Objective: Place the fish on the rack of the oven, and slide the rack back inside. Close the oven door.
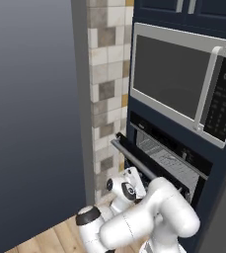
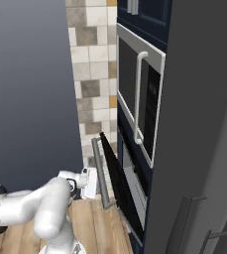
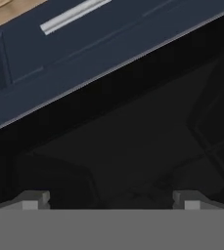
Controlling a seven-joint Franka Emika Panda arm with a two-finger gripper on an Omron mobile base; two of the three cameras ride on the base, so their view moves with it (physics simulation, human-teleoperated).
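The oven sits in the navy wall unit, below a silver-framed microwave. Its black glass door is tilted partway up, the silver bar handle at its upper edge. Inside the gap the wire rack lies within the cavity. No fish can be made out; it is hidden. My gripper is just under the door's outer face, beside the handle. In the hand view the gripper is open, its fingertips far apart with nothing between them, facing the dark glossy door.
The silver-framed microwave with a keypad hangs above the oven. A tiled wall and a grey panel stand left of the unit. A navy drawer front with a silver pull lies beyond the door. Wooden floor below.
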